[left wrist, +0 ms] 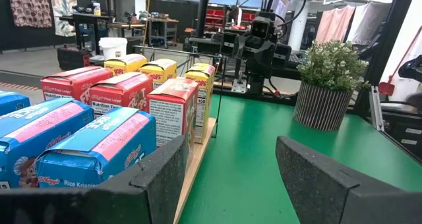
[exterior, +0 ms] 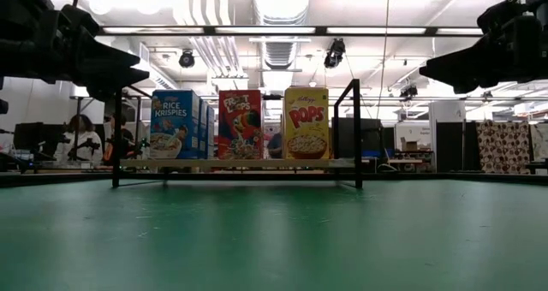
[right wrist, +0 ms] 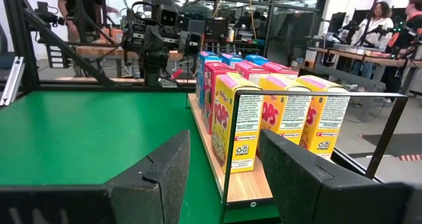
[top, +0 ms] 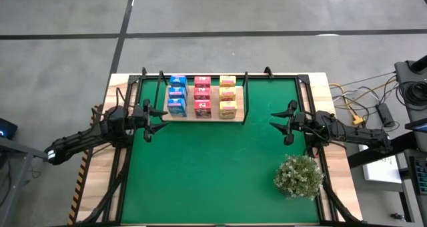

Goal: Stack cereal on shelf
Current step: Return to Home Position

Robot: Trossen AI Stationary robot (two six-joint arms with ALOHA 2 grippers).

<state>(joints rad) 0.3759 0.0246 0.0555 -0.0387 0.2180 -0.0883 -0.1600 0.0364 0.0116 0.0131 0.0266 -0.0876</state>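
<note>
Nine small cereal cartons stand upright on the light-wood shelf (top: 203, 115) at the mat's far side, in three rows: blue (top: 177, 94), pink-red (top: 202, 95) and yellow (top: 227, 97). The low view shows the front three, Rice Krispies (exterior: 175, 125), Froot Loops (exterior: 240, 124) and Pops (exterior: 306, 123). My left gripper (top: 155, 120) is open, raised over the mat just left of the shelf. My right gripper (top: 279, 125) is open, raised to the right of the shelf. Neither holds anything. In the wrist views the cartons (left wrist: 119, 109) (right wrist: 277, 115) sit beyond the open fingers.
A bushy green plant in a ribbed pot (top: 298, 176) stands at the mat's near right corner. Thin black posts (exterior: 356, 133) rise at the shelf's corners. The green mat (top: 213, 173) lies bare in front of the shelf. People and benches show in the room behind.
</note>
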